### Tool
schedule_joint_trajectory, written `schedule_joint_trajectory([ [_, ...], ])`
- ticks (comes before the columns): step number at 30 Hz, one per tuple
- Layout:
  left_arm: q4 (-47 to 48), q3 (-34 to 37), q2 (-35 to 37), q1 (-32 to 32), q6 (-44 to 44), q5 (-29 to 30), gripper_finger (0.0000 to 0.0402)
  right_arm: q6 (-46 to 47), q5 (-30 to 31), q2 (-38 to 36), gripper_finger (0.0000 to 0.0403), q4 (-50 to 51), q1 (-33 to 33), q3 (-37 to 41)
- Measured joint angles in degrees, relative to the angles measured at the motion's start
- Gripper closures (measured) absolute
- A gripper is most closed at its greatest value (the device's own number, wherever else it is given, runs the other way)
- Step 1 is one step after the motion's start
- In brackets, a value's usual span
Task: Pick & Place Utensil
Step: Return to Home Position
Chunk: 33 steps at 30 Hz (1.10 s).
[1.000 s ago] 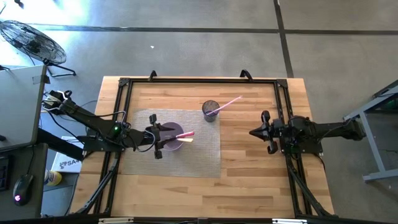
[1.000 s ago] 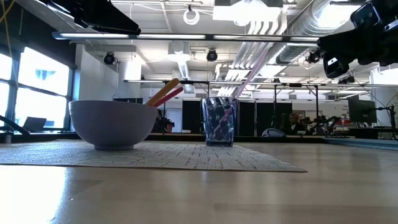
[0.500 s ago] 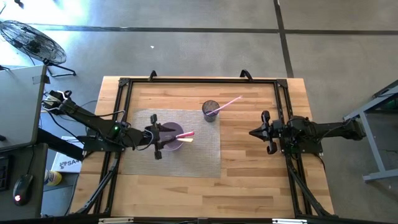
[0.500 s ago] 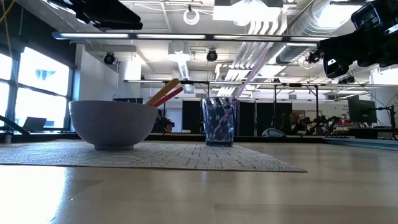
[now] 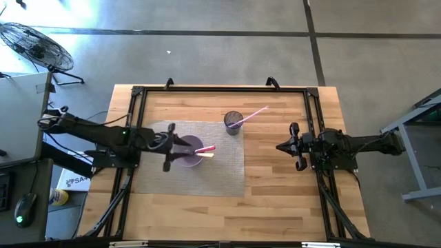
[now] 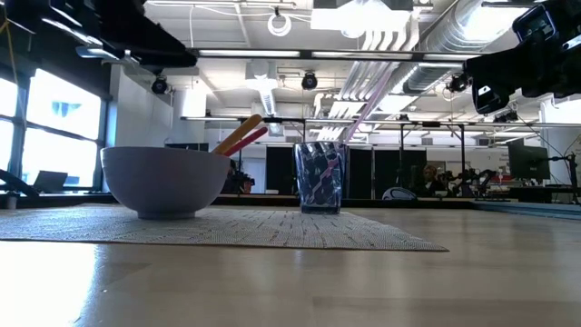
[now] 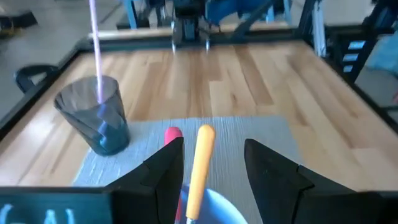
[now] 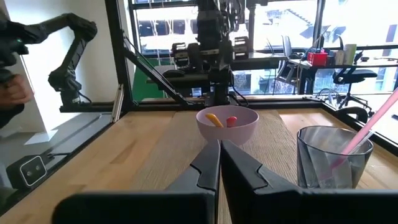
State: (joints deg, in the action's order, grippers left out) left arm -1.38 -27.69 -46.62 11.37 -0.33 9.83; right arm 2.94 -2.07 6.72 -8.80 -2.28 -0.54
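A lilac bowl [image 5: 187, 158] sits on a grey placemat [image 5: 224, 167]. An orange-handled utensil [image 7: 199, 165] and a red-tipped one [image 7: 173, 133] lean on its rim, handles pointing toward the table's right. A clear cup [image 5: 233, 122] stands at the mat's far edge with a pink utensil [image 5: 255, 114] slanting out of it. My left gripper [image 5: 171, 146] is open, raised at the bowl's left side; in the left wrist view [image 7: 212, 148] its fingers frame the orange handle without touching it. My right gripper [image 5: 279, 147] is shut and hovers right of the mat.
A black frame [image 5: 138, 93] runs around the wooden table top. Bare wood lies between the mat and my right gripper and along the near edge. In the low view the bowl [image 6: 163, 180] and cup [image 6: 320, 177] stand side by side on the mat.
My left arm has turned its gripper a little and lowered it slightly at the bowl's left side, still open. The bowl, the utensils and the cup have stayed where they were.
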Motion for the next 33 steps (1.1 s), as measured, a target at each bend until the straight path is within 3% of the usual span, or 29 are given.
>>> schedule_joint_trajectory([
  [14,-2.66,14.87,21.96,-0.13,0.5,-2.36,0.0236,0.0,-0.02,0.0,0.0396,0.01,0.0,0.0],
  [28,1.41,21.0,38.61,-0.15,3.36,0.08,0.0236,0.02,-0.02,0.0,0.0396,0.0,0.0,0.02],
  [33,0.99,23.1,42.37,-0.15,3.3,-4.07,0.0236,0.02,-0.02,0.02,0.0393,0.0,0.0,0.02],
])
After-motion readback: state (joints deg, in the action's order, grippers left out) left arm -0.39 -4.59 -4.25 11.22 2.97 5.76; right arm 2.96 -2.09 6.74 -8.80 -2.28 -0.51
